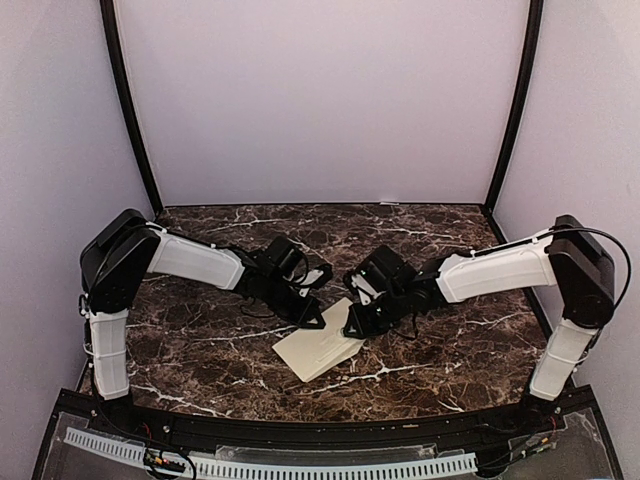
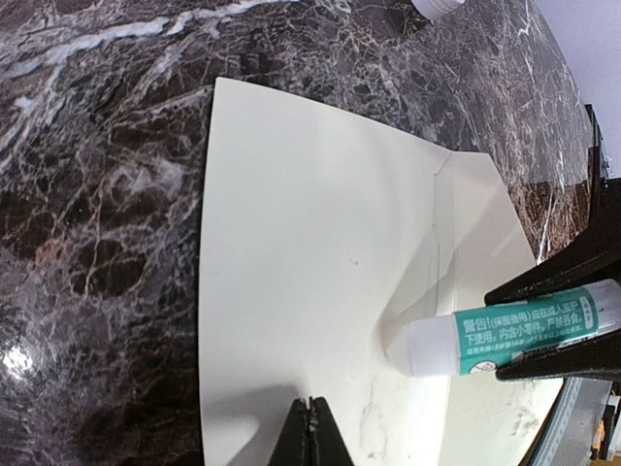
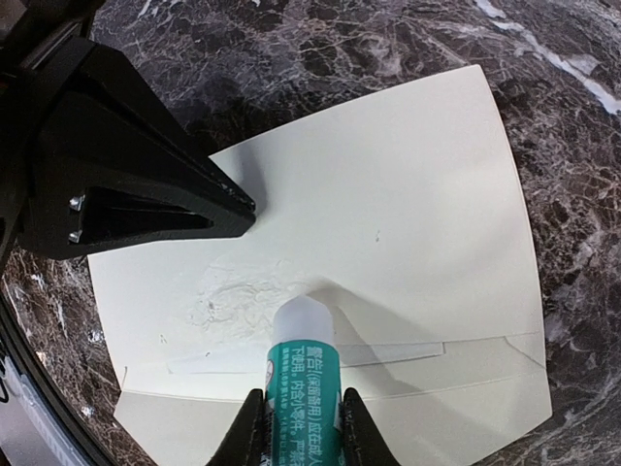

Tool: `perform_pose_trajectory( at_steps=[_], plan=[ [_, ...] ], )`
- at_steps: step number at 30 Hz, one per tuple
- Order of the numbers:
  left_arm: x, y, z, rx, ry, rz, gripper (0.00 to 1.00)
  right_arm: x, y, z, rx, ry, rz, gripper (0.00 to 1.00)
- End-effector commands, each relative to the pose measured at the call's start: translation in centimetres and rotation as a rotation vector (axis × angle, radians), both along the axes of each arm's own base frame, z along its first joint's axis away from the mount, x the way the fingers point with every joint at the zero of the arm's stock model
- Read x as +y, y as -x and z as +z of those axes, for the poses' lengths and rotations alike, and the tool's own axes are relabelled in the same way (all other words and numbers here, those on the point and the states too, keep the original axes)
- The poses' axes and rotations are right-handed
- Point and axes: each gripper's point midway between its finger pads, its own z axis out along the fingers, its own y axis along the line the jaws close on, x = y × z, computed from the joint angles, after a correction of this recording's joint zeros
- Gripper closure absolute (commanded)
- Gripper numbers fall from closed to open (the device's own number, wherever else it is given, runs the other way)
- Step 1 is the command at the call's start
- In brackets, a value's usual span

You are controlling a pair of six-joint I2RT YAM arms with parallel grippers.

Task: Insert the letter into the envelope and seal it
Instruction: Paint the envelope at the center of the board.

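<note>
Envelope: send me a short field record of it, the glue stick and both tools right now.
envelope: lies on the marble table, plain cream face up
left tool: shut, tip pressing on the envelope
right tool: shut on the glue stick
glue stick tip: white end down on the envelope face
letter: not in view
sealed: cannot tell

A glue stick with a teal printed label and a rounded, translucent white tip (image 3: 303, 374) leans tip-down; a dark brown marble-patterned surface with white veins (image 1: 450, 250) spreads beneath; pale lilac walls (image 1: 320, 100) and black corner posts (image 1: 130, 110) enclose it; a white perforated strip (image 1: 300, 467) lines the near edge
</note>
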Motion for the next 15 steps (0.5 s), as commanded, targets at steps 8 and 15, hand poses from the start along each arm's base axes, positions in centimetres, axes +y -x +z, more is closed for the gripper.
perform_pose_trajectory(
  at_steps=[8,15],
  plan=[
    [1.8,1.3,-3.0,0.070,-0.115,0.020,1.00,2.6,1.1,0.9,0.003,-0.057,0.068,0.96],
    [1.9,1.3,-3.1,0.071,-0.118,0.022,1.00,4.6,2.0,0.9,0.023,-0.093,0.109,0.96]
  ],
)
